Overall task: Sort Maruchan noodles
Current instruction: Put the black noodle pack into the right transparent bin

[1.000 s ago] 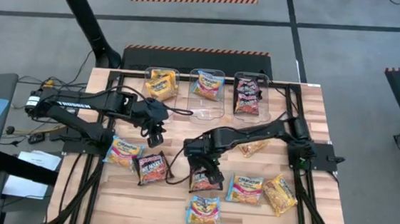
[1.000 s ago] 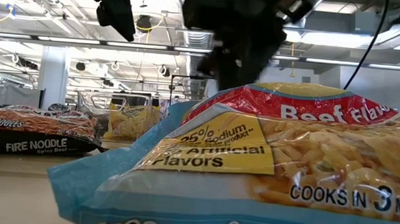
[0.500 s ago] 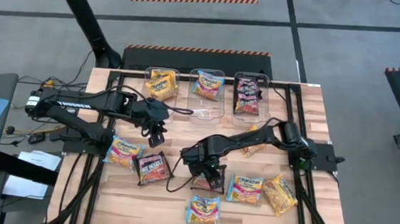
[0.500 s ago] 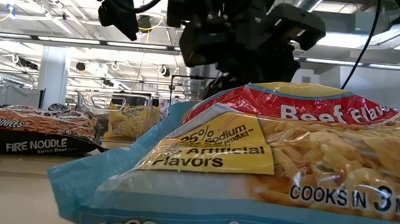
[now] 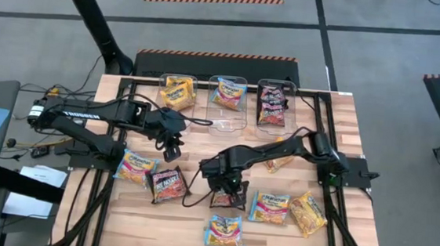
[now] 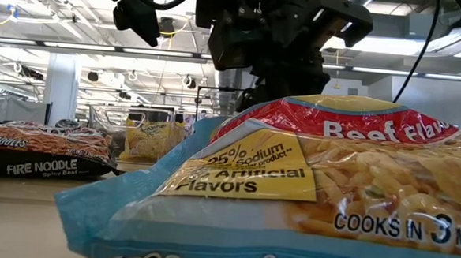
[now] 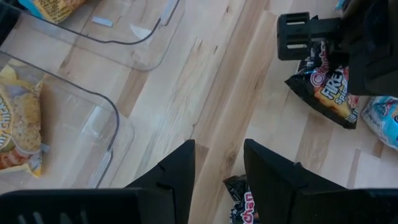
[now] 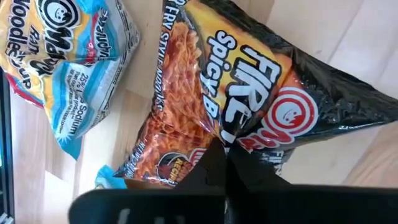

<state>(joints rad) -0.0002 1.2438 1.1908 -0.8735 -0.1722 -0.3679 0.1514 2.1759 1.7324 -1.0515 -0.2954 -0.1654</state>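
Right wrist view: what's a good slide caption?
Right gripper, jaws shut on a black-red noodle packet lying on the table.

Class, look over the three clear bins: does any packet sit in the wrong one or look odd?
Nothing stands out: the three bins hold one kind each, yellow-orange, light blue and black-red.

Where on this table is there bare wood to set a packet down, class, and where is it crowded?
Free: the strip between the bins and the right gripper, and the table's far right corner. Crowded: the near edge, where blue packets, a yellow-orange packet and the black-red packet in the shut right gripper lie close together.
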